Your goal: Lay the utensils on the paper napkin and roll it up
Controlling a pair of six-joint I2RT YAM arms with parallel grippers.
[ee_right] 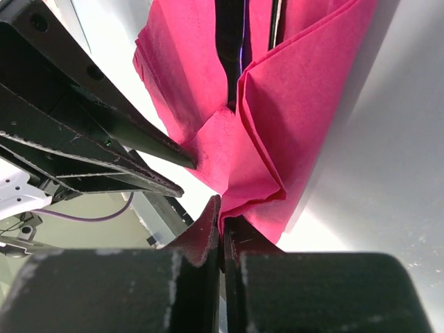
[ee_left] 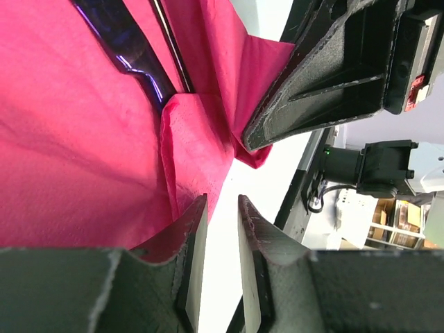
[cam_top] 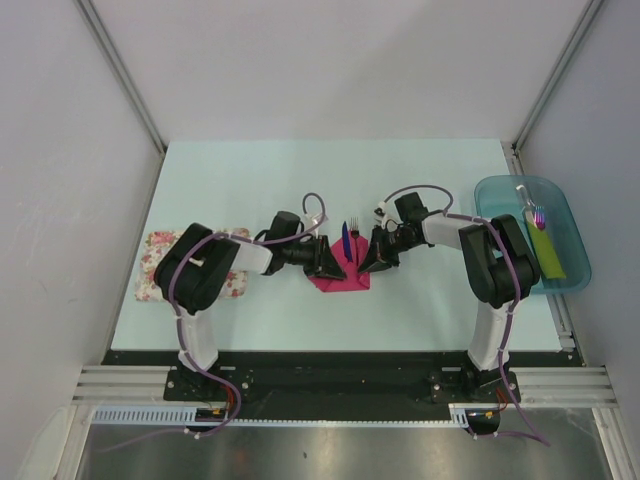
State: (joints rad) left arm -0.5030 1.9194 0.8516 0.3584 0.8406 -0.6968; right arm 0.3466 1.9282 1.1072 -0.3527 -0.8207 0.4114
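The magenta paper napkin (cam_top: 338, 277) lies crumpled mid-table, folded over the utensils. A dark blue piece (cam_top: 345, 241) and a black fork (cam_top: 354, 230) stick out of its far side. My left gripper (cam_top: 328, 262) is at the napkin's left edge. In the left wrist view its jaws (ee_left: 223, 201) stand slightly open over bare table, with the napkin (ee_left: 69, 139) beside one finger and the blue piece (ee_left: 128, 48) lying in the fold. My right gripper (cam_top: 378, 258) is on the right. In the right wrist view it (ee_right: 222, 208) is shut on a folded edge of the napkin (ee_right: 298, 104).
A white floral cloth (cam_top: 190, 265) lies under the left arm. At the right edge, a teal tray (cam_top: 568, 222) holds metallic cutlery and a yellow-green strip (cam_top: 546, 250). Metal frame posts rise at the table's back corners.
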